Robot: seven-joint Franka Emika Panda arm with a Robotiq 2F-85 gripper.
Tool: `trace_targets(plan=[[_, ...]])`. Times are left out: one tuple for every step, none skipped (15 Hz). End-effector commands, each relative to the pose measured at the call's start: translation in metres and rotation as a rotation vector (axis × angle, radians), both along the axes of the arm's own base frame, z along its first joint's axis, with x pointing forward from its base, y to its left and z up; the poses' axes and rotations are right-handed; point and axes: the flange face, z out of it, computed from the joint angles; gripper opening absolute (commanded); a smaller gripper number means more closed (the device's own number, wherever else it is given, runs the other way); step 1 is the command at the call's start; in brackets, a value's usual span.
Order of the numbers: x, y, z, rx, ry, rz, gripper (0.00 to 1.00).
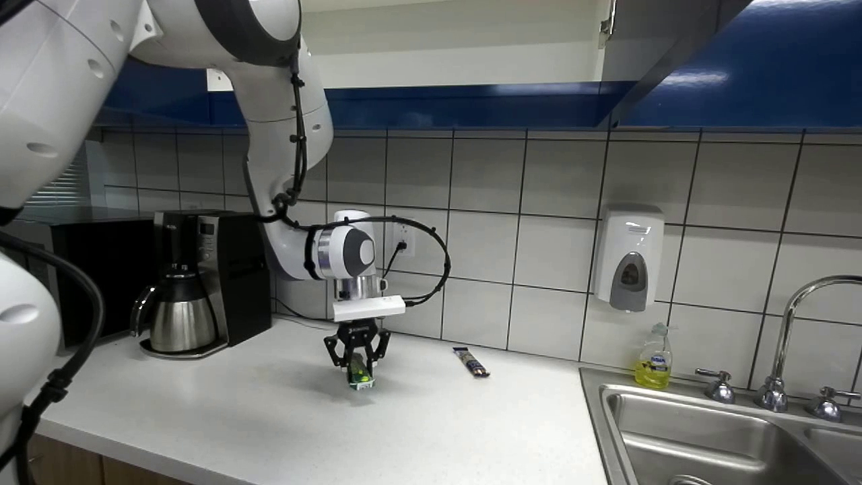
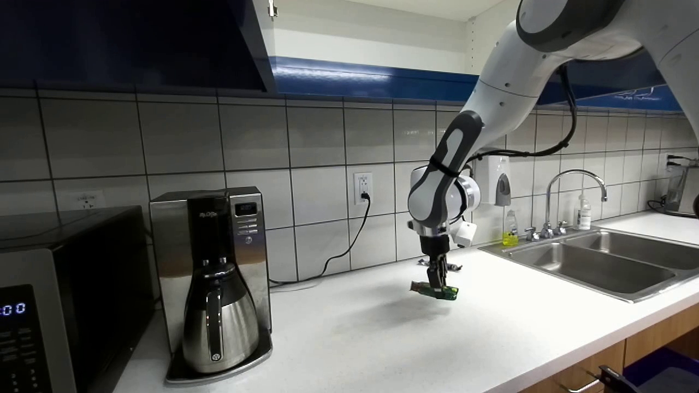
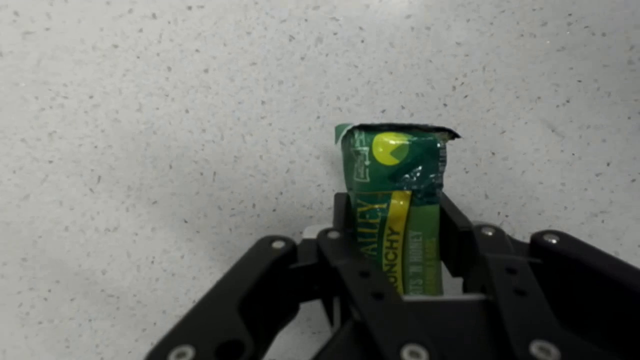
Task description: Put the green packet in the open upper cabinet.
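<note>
The black two-fingered hand [image 3: 397, 225] grips the oblong shiny green packet [image 3: 392, 172] by its long sides, just above the speckled white counter [image 1: 444, 431]. The packet points near-to-far; the open blue-edged upper cabinet [image 1: 458, 108] lies well above, farther back.

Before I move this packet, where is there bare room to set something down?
The counter looks bare between coffee maker and pincer, and between pincer and sink, in front of the dark packet. Crowded: the end with coffee maker and microwave, and along the wall by the cord. The floor of the cabinet is hidden.
</note>
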Motion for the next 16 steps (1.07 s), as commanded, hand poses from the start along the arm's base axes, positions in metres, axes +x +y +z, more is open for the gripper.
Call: trace_targets(plan=[[-0.021, 0.011, 0.012, 0.049, -0.027, -0.156, 0.16], [-0.026, 0.013, 0.013, 0.072, -0.035, -0.211, 0.16], [-0.031, 0.016, 0.014, 0.091, -0.05, -0.262, 0.16], [-0.036, 0.019, 0.016, 0.105, -0.061, -0.311, 0.16], [-0.041, 0.022, 0.018, 0.123, -0.072, -0.358, 0.16], [-0.047, 0.025, 0.021, 0.135, -0.086, -0.407, 0.16], [-0.054, 0.029, 0.023, 0.152, -0.098, -0.454, 0.16], [-0.059, 0.031, 0.026, 0.159, -0.109, -0.494, 0.16], [-0.065, 0.033, 0.028, 0.167, -0.115, -0.533, 0.16], [-0.07, 0.035, 0.031, 0.171, -0.12, -0.562, 0.16], [-0.076, 0.037, 0.033, 0.171, -0.12, -0.586, 0.16], [-0.082, 0.039, 0.036, 0.169, -0.118, -0.607, 0.16], [-0.089, 0.042, 0.04, 0.162, -0.113, -0.62, 0.16], [-0.094, 0.044, 0.044, 0.153, -0.113, -0.633, 0.16], [-0.101, 0.048, 0.05, 0.148, -0.114, -0.641, 0.16], [-0.107, 0.051, 0.057, 0.151, -0.118, -0.651, 0.16]])
